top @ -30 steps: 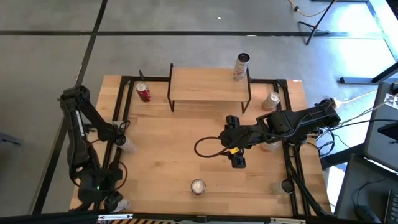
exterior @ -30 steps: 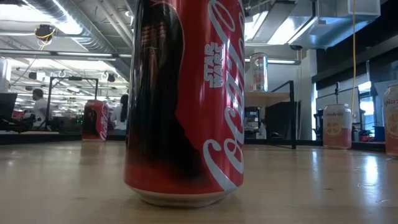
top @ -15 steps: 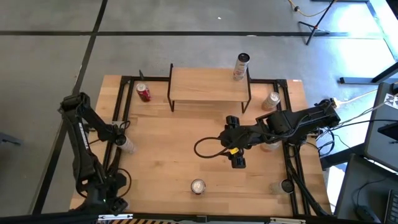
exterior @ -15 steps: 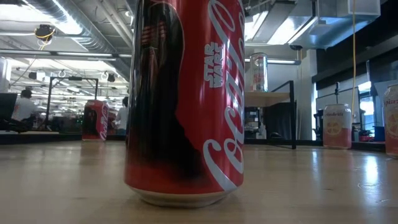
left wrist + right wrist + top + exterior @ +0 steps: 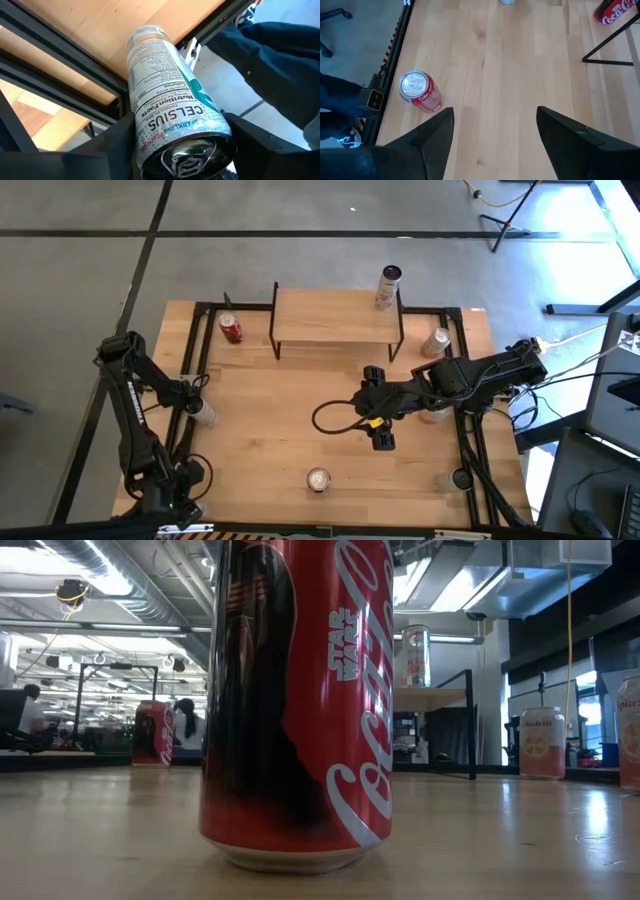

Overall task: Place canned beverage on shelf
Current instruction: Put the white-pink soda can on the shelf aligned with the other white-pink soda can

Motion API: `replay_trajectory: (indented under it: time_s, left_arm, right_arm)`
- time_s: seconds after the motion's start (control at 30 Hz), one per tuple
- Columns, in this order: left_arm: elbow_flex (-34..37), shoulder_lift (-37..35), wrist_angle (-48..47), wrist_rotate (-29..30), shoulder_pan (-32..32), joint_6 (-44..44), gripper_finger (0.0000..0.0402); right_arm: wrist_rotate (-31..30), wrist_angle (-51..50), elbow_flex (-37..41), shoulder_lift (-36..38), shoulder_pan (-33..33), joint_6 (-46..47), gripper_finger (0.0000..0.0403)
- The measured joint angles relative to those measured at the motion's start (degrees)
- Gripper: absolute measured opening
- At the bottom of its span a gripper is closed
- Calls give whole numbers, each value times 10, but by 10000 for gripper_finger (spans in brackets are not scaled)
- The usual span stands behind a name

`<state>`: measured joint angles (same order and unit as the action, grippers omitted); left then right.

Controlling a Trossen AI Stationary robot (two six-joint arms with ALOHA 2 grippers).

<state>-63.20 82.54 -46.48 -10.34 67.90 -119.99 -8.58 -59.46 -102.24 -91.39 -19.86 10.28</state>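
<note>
Working from the overhead camera, I have my left gripper (image 5: 188, 502) down at the table's near left corner, beside the black rail (image 5: 193, 370). Its fingers (image 5: 110, 145) sit on both sides of a white Celsius can (image 5: 172, 117), though I cannot tell whether they press it. That can's long axis runs forward from the gripper, its top end nearest the wrist camera. My right gripper (image 5: 383, 437) hovers mid-table, fingers spread and empty, with bare board all round. On the far side, the shelf (image 5: 335, 318) carries one upright can (image 5: 387, 287) at its right back corner.
</note>
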Motion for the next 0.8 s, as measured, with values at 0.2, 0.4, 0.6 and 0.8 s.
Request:
replay_trajectory:
  time_s: [0.2,0.4,0.6,0.8]
  left_arm:
    - [-15,2,-29,-2,-19,33,236]
    - [-101,2,-146,18,-66,107,236]
    - [-198,0,-236,94,-143,219,236]
    - [-250,0,-265,122,-243,367,236]
  right_arm:
    - [7,-24,0,1,-5,27,269]
    - [14,-48,0,6,-37,27,269]
    - [-27,-96,0,9,-78,28,269]
    - [-69,-139,4,19,-104,59,269]
